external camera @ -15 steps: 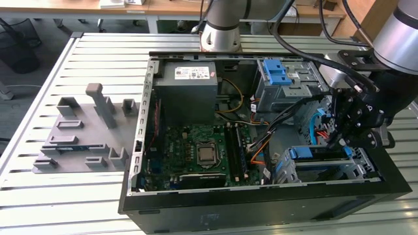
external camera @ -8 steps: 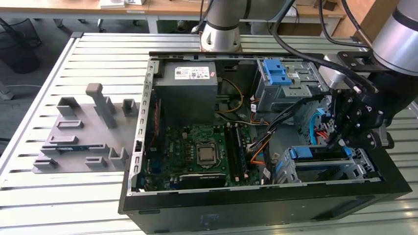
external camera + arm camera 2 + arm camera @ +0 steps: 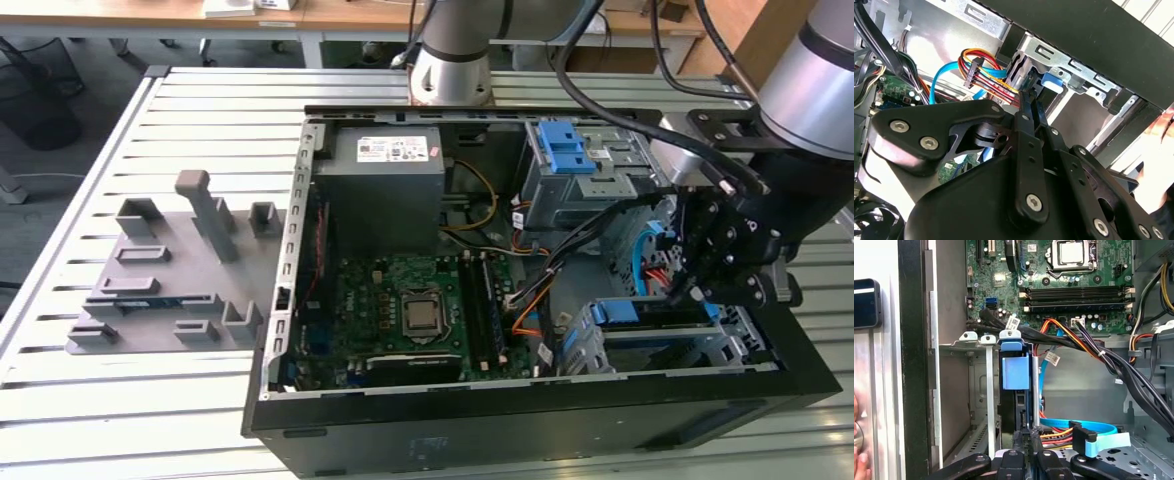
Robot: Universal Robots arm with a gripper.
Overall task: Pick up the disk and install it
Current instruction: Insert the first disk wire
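Gripper (image 3: 690, 290) down inside the PC case (image 3: 534, 420) near its front corner, fingers (image 3: 1026, 437) narrow, pinched on the disk (image 3: 1015, 372). Disk stands on edge, slotted in the drive bay (image 3: 961, 390) beside the motherboard (image 3: 400, 310).

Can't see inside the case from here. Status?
Hand shut, down at the drive bay. Disk standing edge-up in its slot. Cables bunched close beside the hand.

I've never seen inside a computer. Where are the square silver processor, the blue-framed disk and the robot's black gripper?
Square silver processor (image 3: 422, 315), exterior view, its metal lid.
Blue-framed disk (image 3: 1016, 371), first wrist view, its blue carrier end.
Black gripper (image 3: 1027, 432), first wrist view, between fingertips.
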